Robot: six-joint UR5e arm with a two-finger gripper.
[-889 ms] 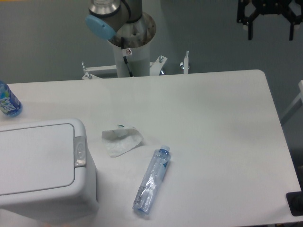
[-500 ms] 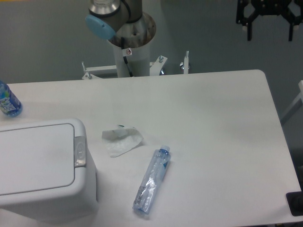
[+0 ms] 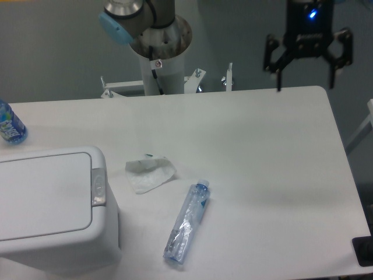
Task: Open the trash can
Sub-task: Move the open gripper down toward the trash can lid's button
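The trash can (image 3: 52, 204) is a big white bin at the lower left of the table, its flat lid down and a small grey latch button (image 3: 98, 186) on its right edge. My gripper (image 3: 306, 87) hangs high over the table's far right corner, far from the bin. Its two black fingers (image 3: 278, 73) are spread wide apart with nothing between them, so it is open. A blue light glows on its body.
A crushed clear plastic bottle (image 3: 187, 223) lies right of the bin, and a crumpled white wrapper (image 3: 148, 174) sits just above it. A blue-labelled bottle (image 3: 9, 125) stands at the far left edge. The arm's base column (image 3: 160, 58) rises behind the table.
The gripper has come down and moved left from the top right corner of the view. The arm's shoulder joint shifted slightly left. Nothing on the table moved.
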